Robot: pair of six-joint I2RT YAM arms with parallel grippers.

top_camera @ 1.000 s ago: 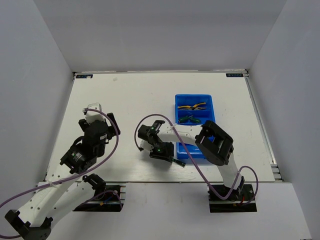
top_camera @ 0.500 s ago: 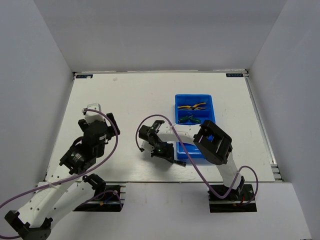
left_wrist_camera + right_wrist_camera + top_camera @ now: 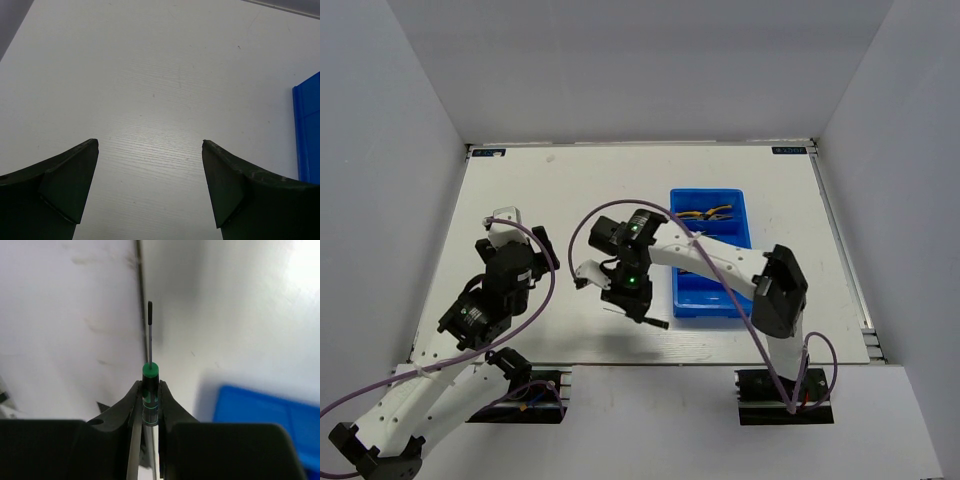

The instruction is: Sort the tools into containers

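My right gripper (image 3: 632, 296) is shut on a thin dark screwdriver (image 3: 150, 371) with a green cap, and holds it above the table, left of the blue tray (image 3: 735, 300). Its thin shaft (image 3: 149, 335) points away from the fingers. In the top view its end (image 3: 656, 322) sticks out below the gripper. The tray's corner shows in the right wrist view (image 3: 260, 410). Yellow-handled pliers (image 3: 708, 212) lie in the tray's far compartment. The right arm partly hides the compartment in front of them. My left gripper (image 3: 505, 222) is open and empty over bare table (image 3: 150, 145).
The tray's left wall (image 3: 306, 135) shows at the right edge of the left wrist view. A purple cable (image 3: 582, 235) loops off the right wrist. White walls stand round the table on three sides.
My right gripper has lifted with the screwdriver and moved a little left and back; the right arm's elbow swung right. The left arm has stayed still.
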